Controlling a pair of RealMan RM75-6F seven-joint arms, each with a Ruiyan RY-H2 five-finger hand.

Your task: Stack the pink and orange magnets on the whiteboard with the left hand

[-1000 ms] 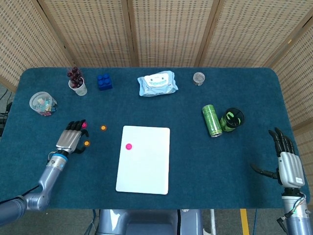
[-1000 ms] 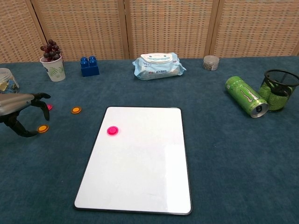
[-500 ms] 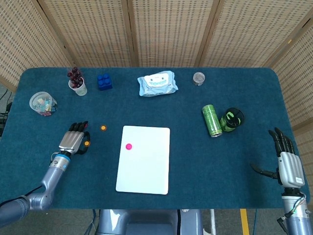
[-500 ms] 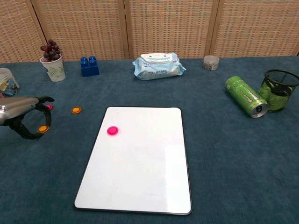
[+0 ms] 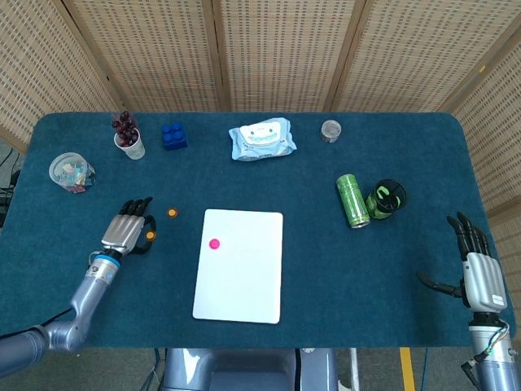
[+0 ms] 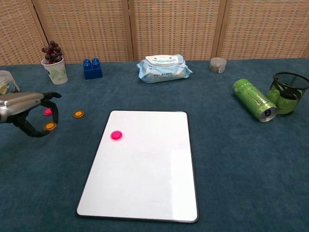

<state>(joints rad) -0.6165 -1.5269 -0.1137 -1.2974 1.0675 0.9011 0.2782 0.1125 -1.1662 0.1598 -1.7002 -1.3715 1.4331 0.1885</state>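
The whiteboard (image 5: 242,281) (image 6: 145,179) lies flat at the table's middle, with a pink magnet (image 5: 214,243) (image 6: 116,135) stuck near its left edge. Left of the board, my left hand (image 5: 124,232) (image 6: 26,107) pinches an orange magnet (image 5: 150,235) (image 6: 50,126) between thumb and finger, just above the cloth. A second orange magnet (image 5: 172,213) (image 6: 78,114) and a second pink magnet (image 6: 48,111) lie on the cloth close by. At the table's front right corner, my right hand (image 5: 476,267) rests with fingers spread and holds nothing; the chest view does not show it.
Along the back stand a cup of grapes (image 5: 128,137), a blue block (image 5: 172,135), a wipes pack (image 5: 262,138) and a small jar (image 5: 330,129). A clear container (image 5: 71,173) sits far left. A green can (image 5: 352,200) lies beside a black mesh cup (image 5: 387,197) at right.
My left hand closed thumb and finger around the orange magnet and carried it a little toward the whiteboard and away from me. The right hand has not moved.
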